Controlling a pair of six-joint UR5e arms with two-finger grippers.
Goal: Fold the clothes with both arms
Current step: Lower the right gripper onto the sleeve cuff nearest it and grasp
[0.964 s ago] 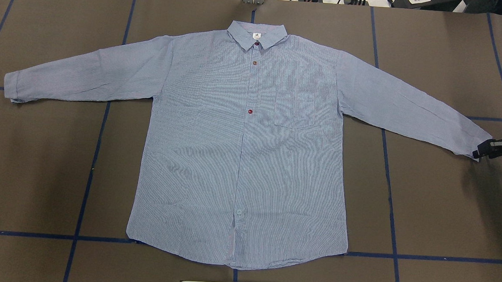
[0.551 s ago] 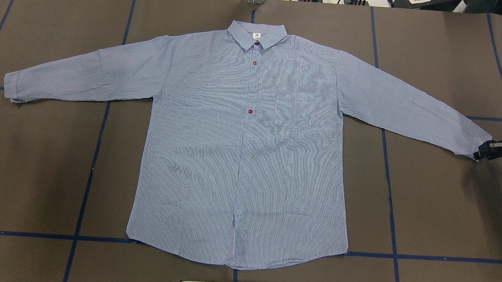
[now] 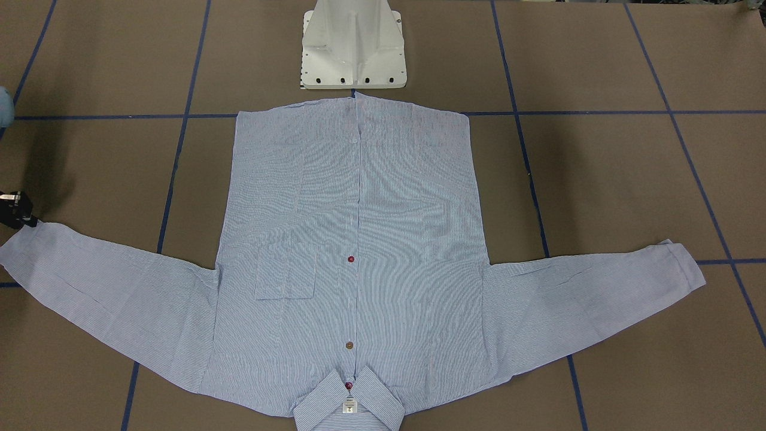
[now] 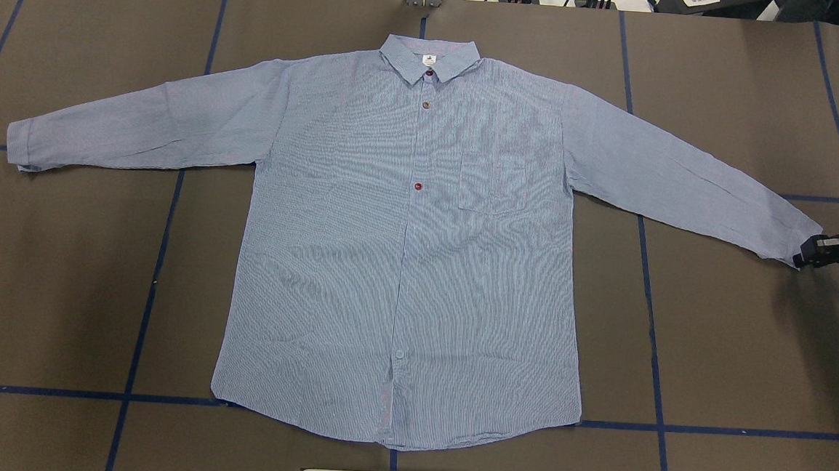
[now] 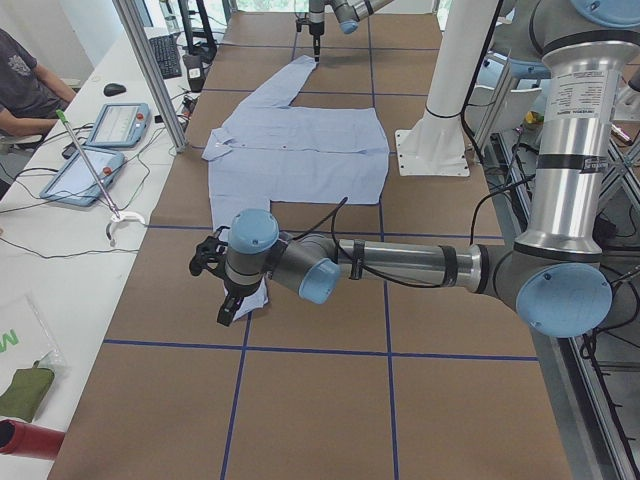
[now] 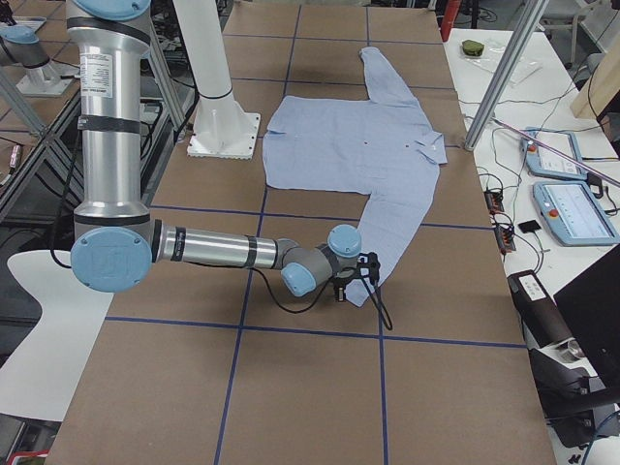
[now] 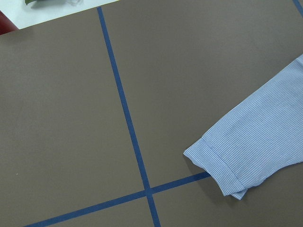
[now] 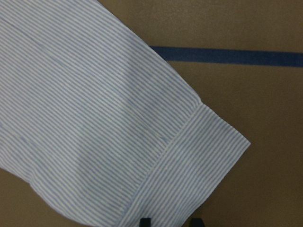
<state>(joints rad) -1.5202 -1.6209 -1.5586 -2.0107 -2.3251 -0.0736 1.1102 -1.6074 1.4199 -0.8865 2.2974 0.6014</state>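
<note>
The shirt (image 4: 404,249) lies flat, buttons up, sleeves spread wide on the brown bench (image 4: 60,279). The right pincer (image 4: 803,253) sits at the right cuff (image 8: 189,165), tips spread either side of its edge. The left pincer (image 5: 222,290) hangs by the other cuff (image 7: 222,165); spread or pressed together, I cannot tell
</note>
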